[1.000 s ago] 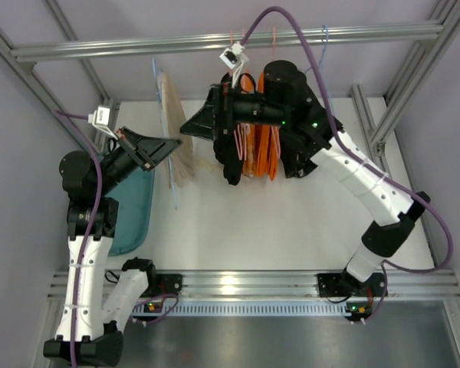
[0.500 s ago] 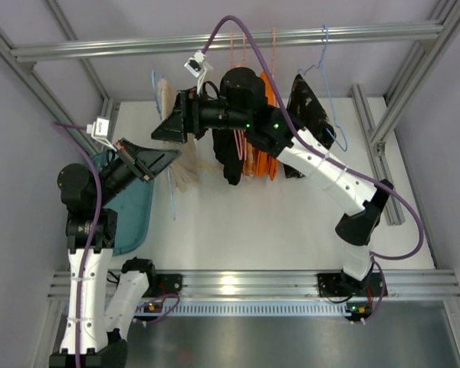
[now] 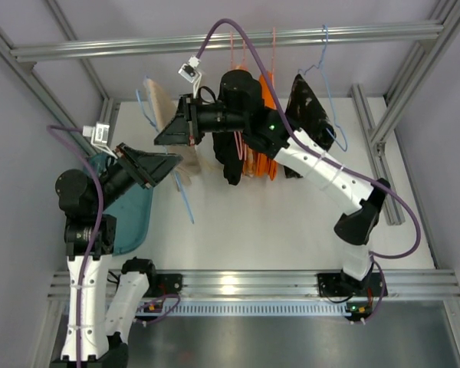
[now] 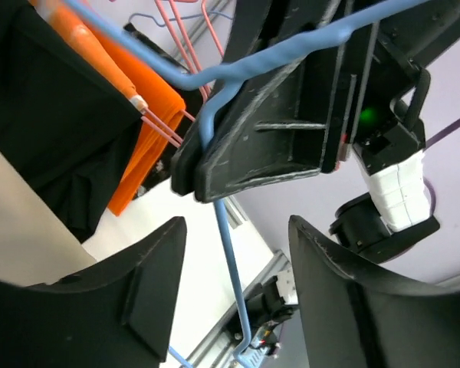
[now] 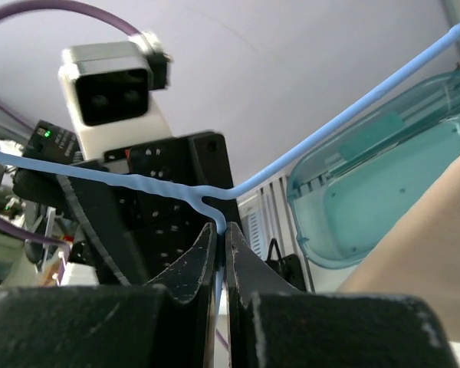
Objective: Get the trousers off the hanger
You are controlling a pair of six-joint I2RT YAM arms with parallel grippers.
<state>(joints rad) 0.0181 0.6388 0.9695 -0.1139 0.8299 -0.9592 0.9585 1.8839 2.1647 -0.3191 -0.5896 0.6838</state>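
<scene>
The right gripper (image 5: 220,230) is pinching the light-blue wire hanger (image 5: 330,130) at its twisted neck, its fingers pressing together on the wire with no gap showing. The left gripper (image 4: 238,226) is hovering just below and beside it with its jaws standing wide apart, gripping nothing. One thin leg of the hanger is passing down through the gap between them without touching either finger. In the overhead view the hanger is slanting across the left part of the white table (image 3: 291,215), apart from the other hung clothes, and the beige trousers (image 3: 162,103) are hanging from it, draping under the right gripper. A teal plastic tub (image 3: 134,211) is sitting at the table's left edge beneath the left arm. To the right, a black garment (image 3: 230,165) and orange garments (image 3: 264,157) on pink hangers (image 4: 184,31) are hanging from the aluminium rail (image 3: 353,33).
</scene>
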